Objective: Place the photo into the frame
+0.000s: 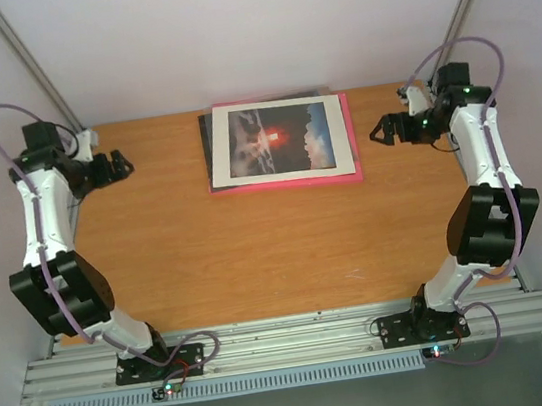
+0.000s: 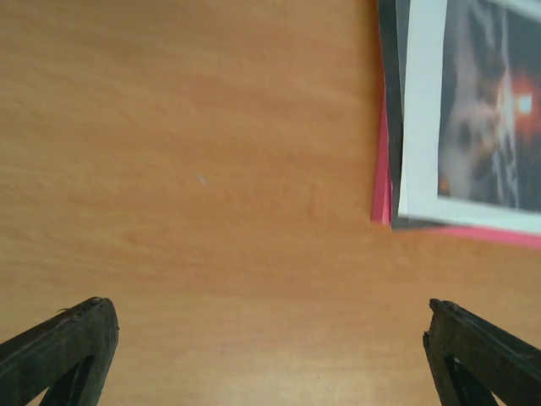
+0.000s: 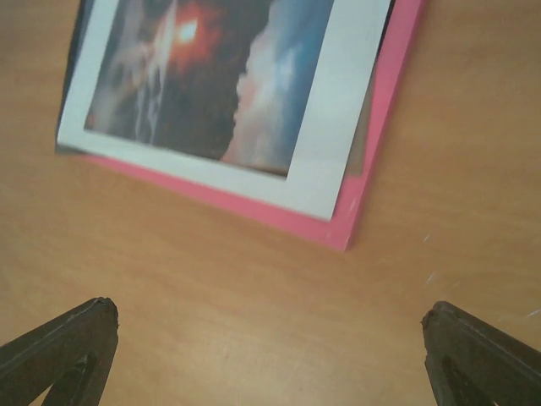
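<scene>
The photo (image 1: pixel 279 139), a white-bordered print with a red-orange glow at its centre, lies face up at the back middle of the table. It rests slightly askew on the pink frame (image 1: pixel 289 183), whose edge shows along the near side. My left gripper (image 1: pixel 124 166) hovers open to the left of the stack, well apart from it. My right gripper (image 1: pixel 377 133) hovers open to the stack's right. The left wrist view has the photo (image 2: pixel 473 110) and frame (image 2: pixel 380 186) ahead of the open left gripper (image 2: pixel 269 338). In the right wrist view, the photo (image 3: pixel 228 85) and frame corner (image 3: pixel 372 161) lie beyond the open right gripper (image 3: pixel 270 317).
A dark sheet (image 1: pixel 207 151) sticks out from under the photo on its left side, above the frame. The wooden table (image 1: pixel 258 255) ends at a metal rail (image 1: pixel 291 342) by the arm bases. White walls and two slanted posts (image 1: pixel 30 65) close in the back.
</scene>
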Controlling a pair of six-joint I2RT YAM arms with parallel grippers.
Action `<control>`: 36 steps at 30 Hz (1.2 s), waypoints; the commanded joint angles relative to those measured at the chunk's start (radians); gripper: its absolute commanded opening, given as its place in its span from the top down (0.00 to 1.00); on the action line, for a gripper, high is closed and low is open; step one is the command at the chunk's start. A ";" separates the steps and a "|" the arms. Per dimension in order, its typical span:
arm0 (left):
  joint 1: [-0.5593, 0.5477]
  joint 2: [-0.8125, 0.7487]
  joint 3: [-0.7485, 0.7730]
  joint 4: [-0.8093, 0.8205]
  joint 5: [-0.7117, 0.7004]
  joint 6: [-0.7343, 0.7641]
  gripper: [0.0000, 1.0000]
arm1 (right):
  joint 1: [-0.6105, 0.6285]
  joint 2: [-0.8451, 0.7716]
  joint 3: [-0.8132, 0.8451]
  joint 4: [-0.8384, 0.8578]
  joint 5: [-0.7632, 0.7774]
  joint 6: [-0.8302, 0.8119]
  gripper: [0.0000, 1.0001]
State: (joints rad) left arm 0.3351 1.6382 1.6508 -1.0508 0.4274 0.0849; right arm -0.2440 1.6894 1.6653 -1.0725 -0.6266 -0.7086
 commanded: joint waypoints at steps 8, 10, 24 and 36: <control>-0.144 -0.029 -0.328 0.218 0.055 -0.094 0.01 | 0.082 -0.026 -0.239 0.000 0.006 0.004 0.01; -0.171 0.002 -0.347 0.259 0.081 -0.121 0.01 | 0.092 -0.017 -0.257 0.001 0.002 0.008 0.01; -0.300 0.423 -0.168 0.628 0.257 -0.394 0.01 | 0.117 0.057 -0.226 -0.031 0.038 -0.006 0.01; -0.324 0.783 0.136 0.845 0.345 -0.616 0.03 | 0.120 0.097 -0.190 -0.086 0.107 -0.055 0.01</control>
State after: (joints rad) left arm 0.0162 2.3196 1.7168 -0.3130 0.7391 -0.4305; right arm -0.1333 1.7679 1.4391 -1.1202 -0.5526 -0.7311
